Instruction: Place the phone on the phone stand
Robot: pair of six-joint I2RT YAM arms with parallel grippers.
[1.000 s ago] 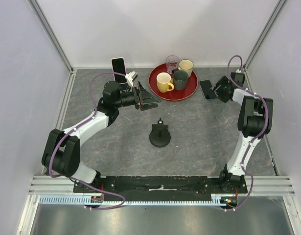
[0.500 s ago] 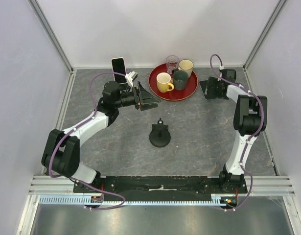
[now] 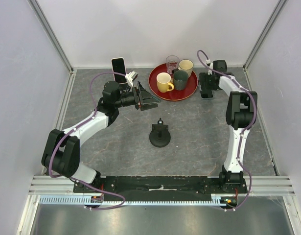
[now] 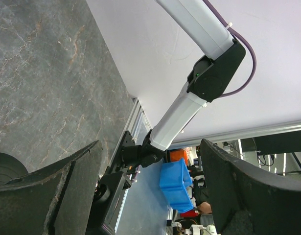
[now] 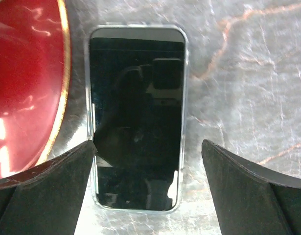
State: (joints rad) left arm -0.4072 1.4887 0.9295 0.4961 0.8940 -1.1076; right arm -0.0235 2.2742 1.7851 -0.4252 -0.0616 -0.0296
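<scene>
- Your right gripper (image 5: 148, 145) hangs straight over the phone (image 5: 135, 112) with its jaws spread wide. 1 finger stands off each long side, and nothing is held.
- Your left gripper (image 4: 150, 147) is also spread and empty. It hovers in the air on the far side of the red tray (image 5: 23, 73) from the phone, out of the work.
- Progress looks early to me. The phone lies flat, screen up, on the table (image 3: 199, 132) at the far right. The phone stand (image 3: 160, 136) sits bare in the middle, well apart from it. Grasp, lift, carry and seating are all left to do.
- Edges: 1 long edge of the phone runs just beside the tray's rim, so the finger on that side has little room to come down. The other long edge has bare table next to it.
- Room: the back wall and right corner post are near the arm, so expect little slack behind. Between phone and stand the table is open.
- Keep the carry clear of the 4 cups (image 3: 179, 78) on the tray. A 2nd phone (image 3: 119, 68) stands upright at the back left.
</scene>
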